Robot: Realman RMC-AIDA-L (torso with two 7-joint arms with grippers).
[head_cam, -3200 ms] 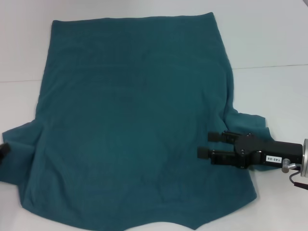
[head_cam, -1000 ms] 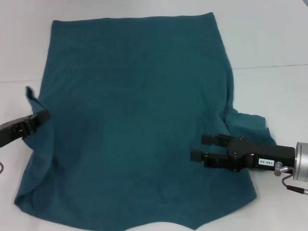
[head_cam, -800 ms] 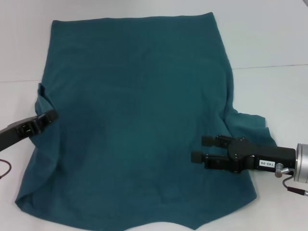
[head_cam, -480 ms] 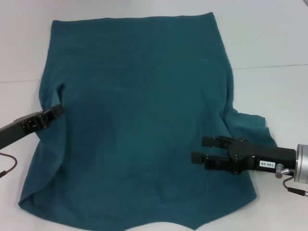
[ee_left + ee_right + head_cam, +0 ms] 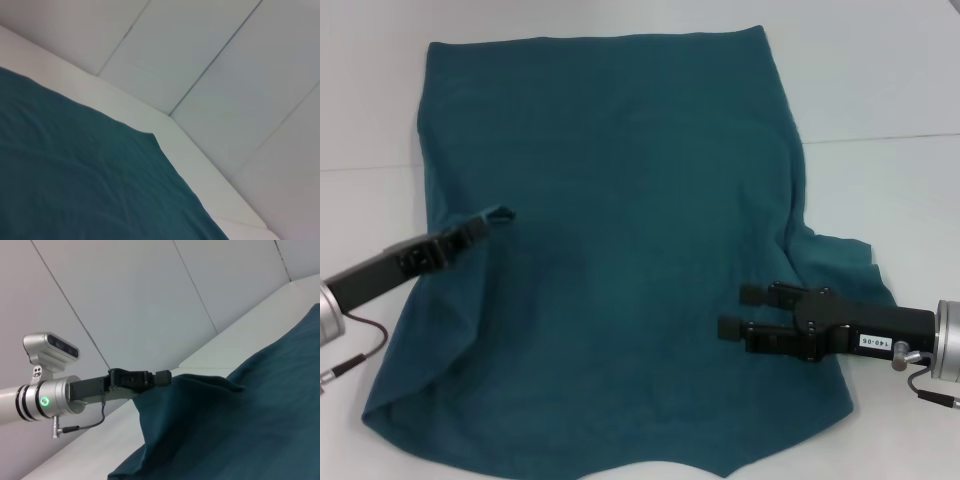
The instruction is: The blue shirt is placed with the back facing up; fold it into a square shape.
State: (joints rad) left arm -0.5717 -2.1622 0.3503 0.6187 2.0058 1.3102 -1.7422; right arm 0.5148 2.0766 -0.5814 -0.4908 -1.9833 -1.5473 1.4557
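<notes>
The blue shirt (image 5: pixel 620 200) lies spread over the white table (image 5: pixel 880 80), its hem at the far side. My left gripper (image 5: pixel 483 224) is shut on the shirt's left sleeve and holds that fold lifted over the shirt's left part. The right wrist view shows this left gripper (image 5: pixel 164 376) pinching a raised peak of the shirt (image 5: pixel 240 430). My right gripper (image 5: pixel 741 310) hovers open over the shirt's right side, near the right sleeve (image 5: pixel 835 255), with nothing between its fingers. In the left wrist view only the flat shirt (image 5: pixel 75 185), the table edge and the wall appear.
Bare white table (image 5: pixel 360 120) surrounds the shirt on the left, right and far sides. A thin seam line (image 5: pixel 890 137) crosses the table. A panelled wall (image 5: pixel 225 75) stands behind the table's far edge.
My left gripper took hold of the left sleeve, lifted it and carried it rightward over the shirt. The right gripper shifted slightly inward early on, then stayed still.
</notes>
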